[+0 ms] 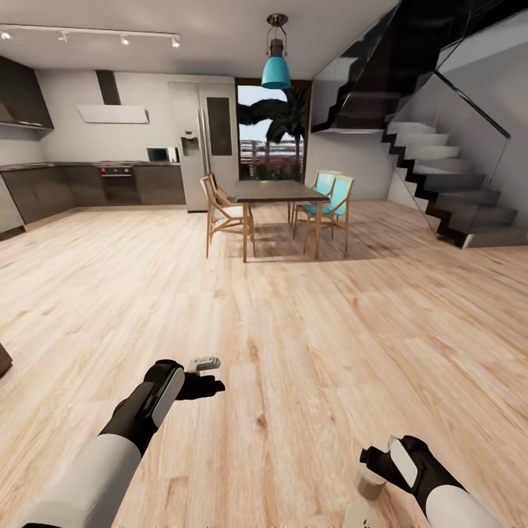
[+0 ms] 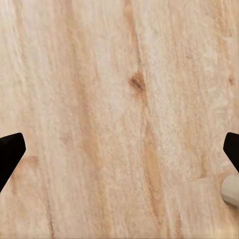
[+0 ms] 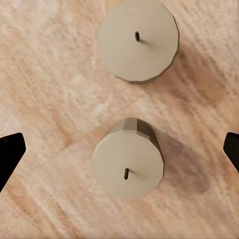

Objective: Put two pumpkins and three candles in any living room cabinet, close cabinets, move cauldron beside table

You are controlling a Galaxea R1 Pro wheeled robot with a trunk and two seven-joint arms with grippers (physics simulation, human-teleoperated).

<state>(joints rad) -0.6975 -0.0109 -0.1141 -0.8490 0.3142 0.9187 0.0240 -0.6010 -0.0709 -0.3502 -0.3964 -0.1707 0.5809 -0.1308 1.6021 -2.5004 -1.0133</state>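
Observation:
Two cream candles stand on the wood floor under my right gripper (image 3: 119,154), one between its fingers (image 3: 128,160) and one beyond (image 3: 138,40). Its black fingertips (image 3: 11,152) are spread wide and touch neither, so it is open. In the head view these candles (image 1: 369,481) (image 1: 358,516) sit at the bottom right, by the right gripper (image 1: 372,460). My left gripper (image 1: 209,384) hovers open over bare floor; the edge (image 2: 230,190) of one of the two candles shows in the left wrist view. The pumpkins, cabinet, cauldron and low table are out of view.
A dark dining table (image 1: 275,192) with wooden and teal chairs stands ahead across the open wood floor. The kitchen counters (image 1: 88,183) and fridge (image 1: 209,143) are at the back left, and a staircase (image 1: 447,183) rises at the right. A dark object's corner (image 1: 3,359) pokes in at the left edge.

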